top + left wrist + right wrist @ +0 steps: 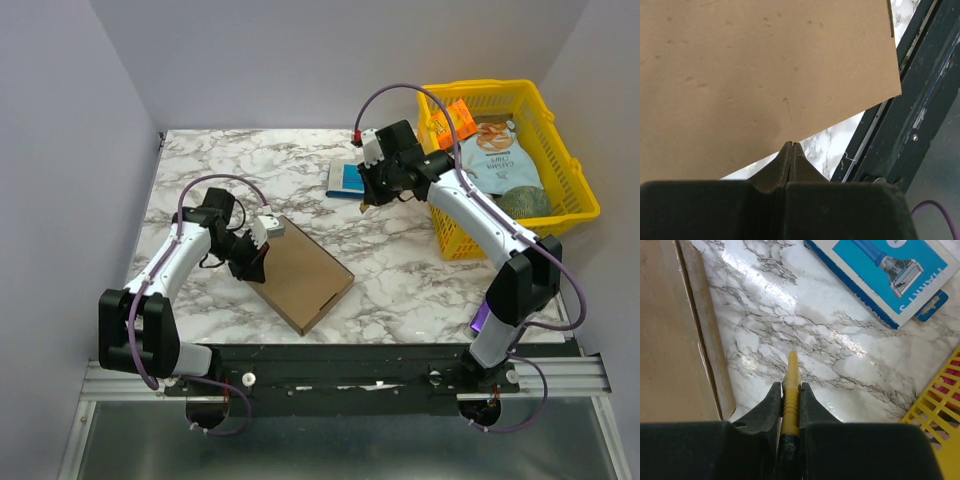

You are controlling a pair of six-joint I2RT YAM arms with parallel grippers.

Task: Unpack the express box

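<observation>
Just past the black rail (340,362), the express box (305,280) lies flat and closed, its long axis running far-left to near-right. The left gripper (252,256), fingers pressed together on nothing, sits at the box's left end. Farther back, the right gripper (369,199) is clamped on a thin yellow tool (791,382). From there the box lies to its near-left, well apart.

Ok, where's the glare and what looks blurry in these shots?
Right wrist view: bright glare streaks on the marble table, and the right end effector gripping a yellow tool looks soft up close. Left wrist view: the cardboard box fills most of the frame, slightly blurred; the shut left end effector is dark. Top view: even light, only soft shadows on the table.
</observation>
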